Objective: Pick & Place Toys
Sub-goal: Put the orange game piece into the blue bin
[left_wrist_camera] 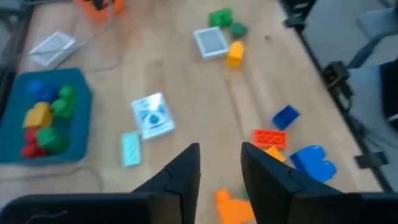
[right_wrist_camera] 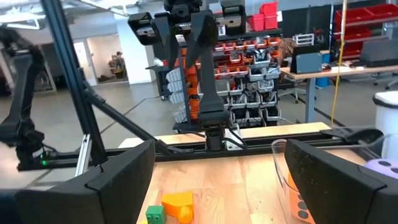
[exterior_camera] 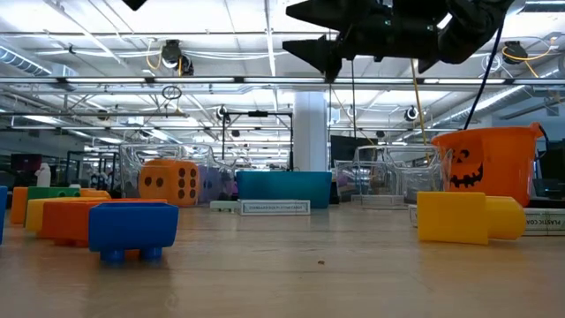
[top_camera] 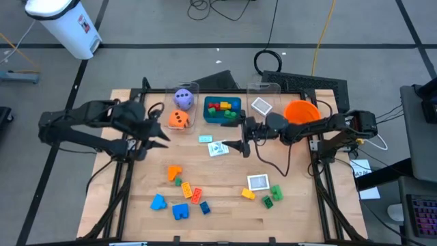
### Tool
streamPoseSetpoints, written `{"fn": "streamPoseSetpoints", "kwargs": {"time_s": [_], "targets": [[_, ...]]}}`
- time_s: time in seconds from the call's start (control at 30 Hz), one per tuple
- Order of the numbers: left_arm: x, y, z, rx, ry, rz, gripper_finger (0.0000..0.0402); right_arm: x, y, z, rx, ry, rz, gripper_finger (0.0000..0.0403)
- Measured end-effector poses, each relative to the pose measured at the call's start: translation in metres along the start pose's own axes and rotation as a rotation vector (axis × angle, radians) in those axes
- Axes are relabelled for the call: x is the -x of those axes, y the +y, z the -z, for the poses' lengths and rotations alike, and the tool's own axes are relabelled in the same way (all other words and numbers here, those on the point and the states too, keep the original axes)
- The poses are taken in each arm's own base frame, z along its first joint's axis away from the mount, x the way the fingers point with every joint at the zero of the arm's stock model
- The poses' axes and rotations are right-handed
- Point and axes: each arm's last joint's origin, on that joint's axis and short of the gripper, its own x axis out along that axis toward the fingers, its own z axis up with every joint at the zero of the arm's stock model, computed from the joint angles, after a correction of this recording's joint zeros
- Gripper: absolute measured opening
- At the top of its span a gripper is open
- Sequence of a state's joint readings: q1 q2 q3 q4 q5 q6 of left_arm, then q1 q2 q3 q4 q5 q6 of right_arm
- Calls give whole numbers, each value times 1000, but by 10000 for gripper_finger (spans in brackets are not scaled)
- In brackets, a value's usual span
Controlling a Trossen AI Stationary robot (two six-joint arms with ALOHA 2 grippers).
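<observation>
From above, the left gripper [top_camera: 162,134] hangs over the left side of the table [top_camera: 225,208], near the orange die [top_camera: 179,119], which sits in a clear bin with the purple die [top_camera: 183,98] behind it. The right gripper [top_camera: 240,137] is out over the middle, right by a picture card [top_camera: 218,148]. The teal tray [top_camera: 220,119] holds red, yellow, green and blue bricks. Loose bricks are scattered along the front: an orange one [top_camera: 175,172], a red one [top_camera: 196,194], blue ones [top_camera: 180,211], a yellow one [top_camera: 248,194] and green ones [top_camera: 275,192] beside another card [top_camera: 258,182]. An orange bowl [top_camera: 302,112] sits at the right rear.

Low view: a blue brick [exterior_camera: 129,230] and a yellow brick [exterior_camera: 459,216] are up close, the orange die is further back by the tray, and the bowl is on the right. A gripper hangs dark at the top.

Left wrist view: the fingers [left_wrist_camera: 184,176] are apart with a narrow gap and nothing between them, hovering above the wood. The card, tray and bricks are all spread out beyond them.

Right wrist view: the fingers [right_wrist_camera: 118,180] are spread wide and empty, up off the table, facing the left arm, with an orange brick and a green brick below.
</observation>
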State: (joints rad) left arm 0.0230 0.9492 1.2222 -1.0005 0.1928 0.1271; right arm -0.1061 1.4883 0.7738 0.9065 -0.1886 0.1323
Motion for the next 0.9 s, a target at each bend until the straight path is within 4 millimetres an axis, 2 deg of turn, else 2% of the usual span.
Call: {"fn": "streamPoseSetpoints", "kwargs": {"time_s": [0.23, 0.5, 0.67, 0.9], "targets": [[-17, -19, 21, -29, -110, 86, 118, -1, 7, 1, 45, 2, -22, 348], [-66, -36, 50, -64, -176, 177, 118, -1, 7, 7, 34, 63, -24, 348], [-98, -41, 72, -66, -255, 206, 117, -1, 14, 11, 75, 106, -148, 348], [-119, -45, 93, -30, -393, 182, 118, -1, 33, 24, 46, 226, -234, 348]]}}
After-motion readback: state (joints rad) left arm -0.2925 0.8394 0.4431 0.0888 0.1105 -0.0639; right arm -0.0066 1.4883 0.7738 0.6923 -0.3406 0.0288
